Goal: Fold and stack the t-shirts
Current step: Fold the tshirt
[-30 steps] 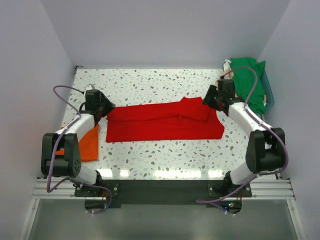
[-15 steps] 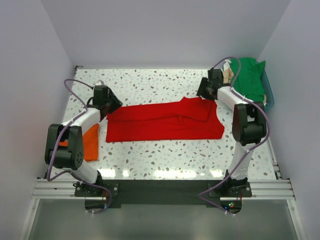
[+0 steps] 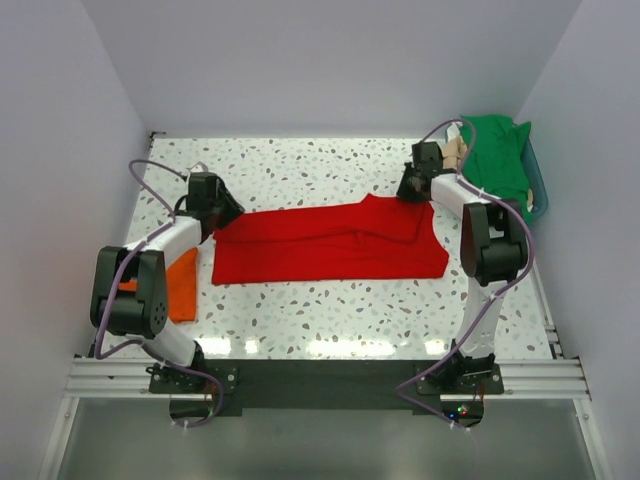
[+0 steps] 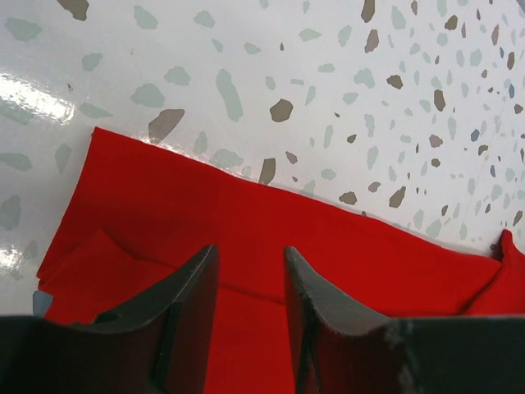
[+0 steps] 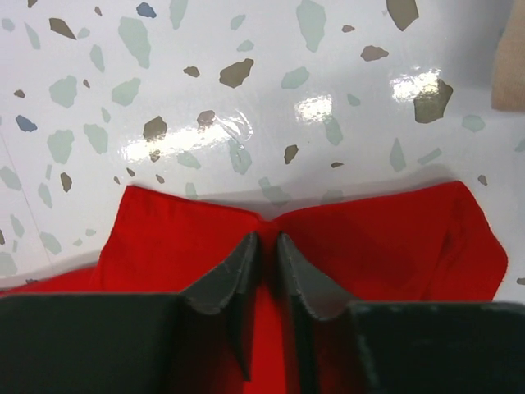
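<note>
The red t-shirt [image 3: 330, 245] lies as a long folded band across the middle of the table. My right gripper [image 3: 408, 190] is at its far right corner. In the right wrist view this gripper [image 5: 267, 246] is shut on the shirt's far edge, and the red cloth [image 5: 385, 238] puckers between the fingers. My left gripper [image 3: 222, 212] is at the shirt's far left corner. Its fingers [image 4: 250, 263] stand open, with red cloth [image 4: 328, 254] lying flat under the gap. An orange t-shirt [image 3: 178, 285] lies folded at the left edge.
A teal basket [image 3: 540, 185] at the back right holds a green t-shirt [image 3: 497, 160], with tan cloth [image 3: 457, 152] beside it, close to my right wrist. Speckled table [image 3: 320, 170] shows behind the red shirt. Walls close in on both sides.
The right gripper has moved down, to the red shirt's far right corner. The right gripper has shut on the shirt's far edge. The left gripper has stayed open.
</note>
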You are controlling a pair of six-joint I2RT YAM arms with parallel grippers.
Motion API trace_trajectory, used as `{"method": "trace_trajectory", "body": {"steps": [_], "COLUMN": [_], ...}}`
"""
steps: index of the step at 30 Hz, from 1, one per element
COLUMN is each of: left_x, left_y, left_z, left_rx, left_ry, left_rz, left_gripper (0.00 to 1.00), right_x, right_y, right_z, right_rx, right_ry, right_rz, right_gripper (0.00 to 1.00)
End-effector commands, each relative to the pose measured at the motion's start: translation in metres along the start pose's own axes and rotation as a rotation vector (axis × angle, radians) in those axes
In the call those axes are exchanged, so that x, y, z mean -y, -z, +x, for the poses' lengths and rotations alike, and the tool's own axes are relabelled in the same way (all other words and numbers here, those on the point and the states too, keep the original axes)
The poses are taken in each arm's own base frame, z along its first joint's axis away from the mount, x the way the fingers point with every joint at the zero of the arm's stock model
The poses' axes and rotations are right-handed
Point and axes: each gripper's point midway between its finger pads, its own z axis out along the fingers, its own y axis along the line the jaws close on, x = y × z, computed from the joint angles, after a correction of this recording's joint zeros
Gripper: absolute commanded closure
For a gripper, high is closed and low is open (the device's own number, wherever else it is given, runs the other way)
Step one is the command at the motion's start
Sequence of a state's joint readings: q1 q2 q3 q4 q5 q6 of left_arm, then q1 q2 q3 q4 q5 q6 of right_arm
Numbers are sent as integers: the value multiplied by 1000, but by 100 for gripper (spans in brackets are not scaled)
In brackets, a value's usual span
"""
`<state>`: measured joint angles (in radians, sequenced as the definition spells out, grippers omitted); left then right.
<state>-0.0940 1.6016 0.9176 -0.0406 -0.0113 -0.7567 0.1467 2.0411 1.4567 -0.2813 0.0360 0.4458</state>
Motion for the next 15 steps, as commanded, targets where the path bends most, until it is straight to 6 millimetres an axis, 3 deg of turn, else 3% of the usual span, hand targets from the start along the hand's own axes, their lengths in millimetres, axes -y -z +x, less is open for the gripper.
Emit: {"method": "trace_trajectory", "body": {"steps": [1,5,9,15], "left_x": [-12,-33,-60,-67], "left_y": [-1,6,16,14], "left_z": [-1,-5,-7,-11], "left_rx": [20,59,90,92], "left_ry": [5,42,80,116], "left_rz": [-53,-171,-298,-352], "left_gripper": [58,60,57,53], "right_x": [-15,-20,-21,-27], "right_y": [11,24,35,44], "right_z": [-19,-25,-29,-28], "right_rx": [57,77,99,95], "right_ry": [-12,-21,-31,-36], "right_rz": [-54,-78,-89,-120], "right_gripper": [84,94,96,98]}}
